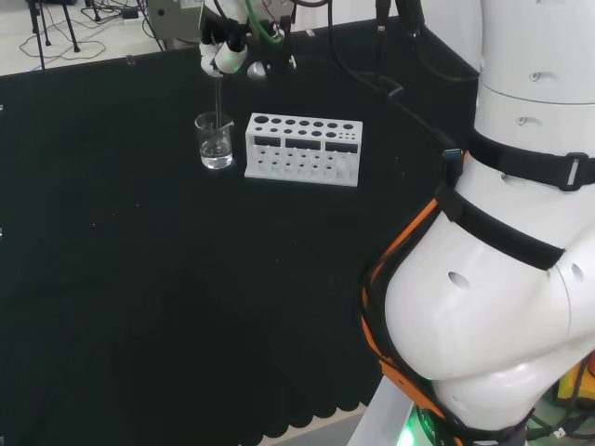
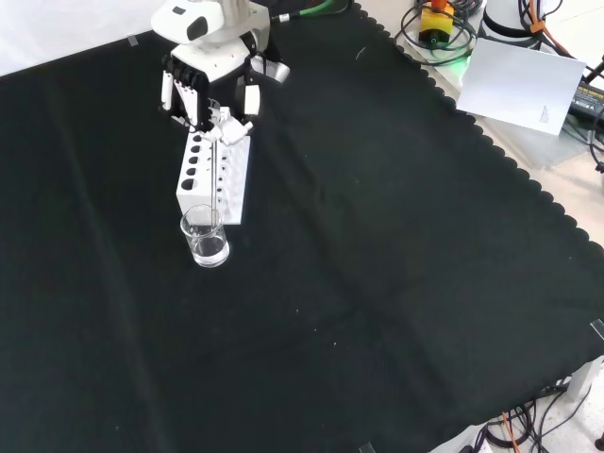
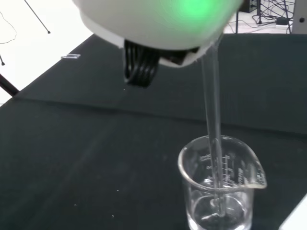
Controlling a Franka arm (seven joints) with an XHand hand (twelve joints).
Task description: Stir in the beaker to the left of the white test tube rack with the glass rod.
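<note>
A clear glass beaker [image 1: 215,141] holding a little clear liquid stands on the black cloth just left of the white test tube rack [image 1: 303,149] in the head view. In the front view the beaker [image 2: 205,238] sits in front of the rack [image 2: 214,175]. The hand [image 1: 223,51] hovers above the beaker, its fingers curled on the top of a thin glass rod [image 1: 218,102]. The rod [image 3: 212,110] runs down past the hand [image 3: 153,19] into the beaker [image 3: 218,184], and its lower end reaches the liquid. In the front view the hand [image 2: 212,80] is above the rack's far end.
The arm's large white links [image 1: 502,279] occupy the right of the head view. Beyond the cloth's scalloped edge [image 2: 491,142] lie a white sheet [image 2: 524,85] and cables. Black cloth stretches wide in front of the beaker.
</note>
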